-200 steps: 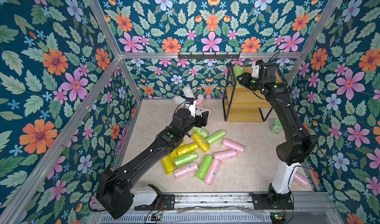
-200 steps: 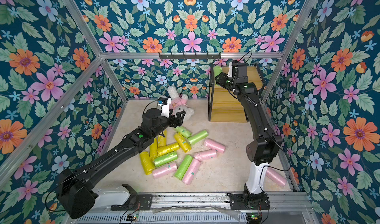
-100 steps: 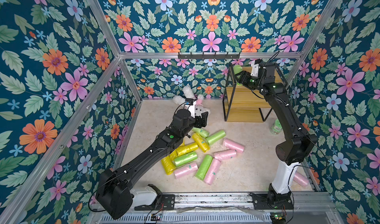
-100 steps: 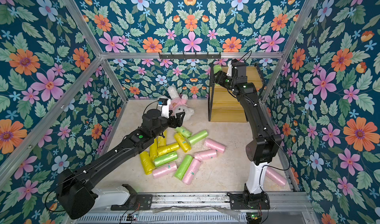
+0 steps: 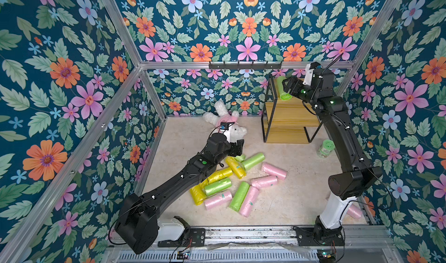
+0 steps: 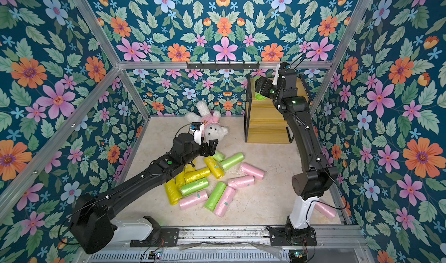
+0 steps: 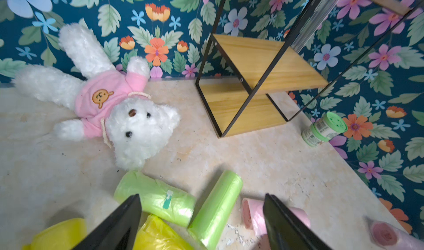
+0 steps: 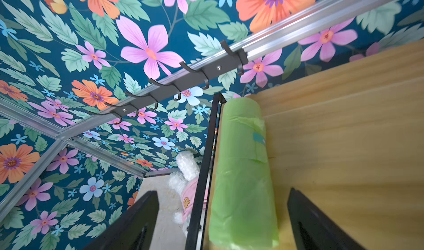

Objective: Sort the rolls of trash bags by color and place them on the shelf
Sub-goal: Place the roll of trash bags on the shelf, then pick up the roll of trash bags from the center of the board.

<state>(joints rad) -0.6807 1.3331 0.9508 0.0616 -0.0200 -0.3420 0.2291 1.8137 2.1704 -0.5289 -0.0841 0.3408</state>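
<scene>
The right wrist view gives what the top views cannot: the right gripper (image 8: 222, 192) has its fingers spread wide, and a green roll (image 8: 241, 168) lies between them with a gap on each side, so it is released. In both top views the gripper covers a part of this roll (image 5: 282, 88), and only its two ends show clear of the gripper.

The roll lies on its side on the top board of the shelf (image 5: 289, 109), just beside the black frame post at the edge that faces the bear (image 7: 137, 127). Its long axis runs from the front of the board to the back, parallel to that edge. One round end points forward and the other points to the wall with the hook rail (image 8: 174, 86).

The left wrist view shows the left gripper (image 7: 202, 197) also spread open and grasping nothing, above the far end of the pile (image 5: 231, 177) of green, pink and yellow rolls on the floor. These rolls point in many directions. One pink roll (image 5: 354, 211) lies apart, behind the base of the right arm.

The jar (image 5: 325, 148) stands near the shelf. It shows in a top view and in the left wrist view.
</scene>
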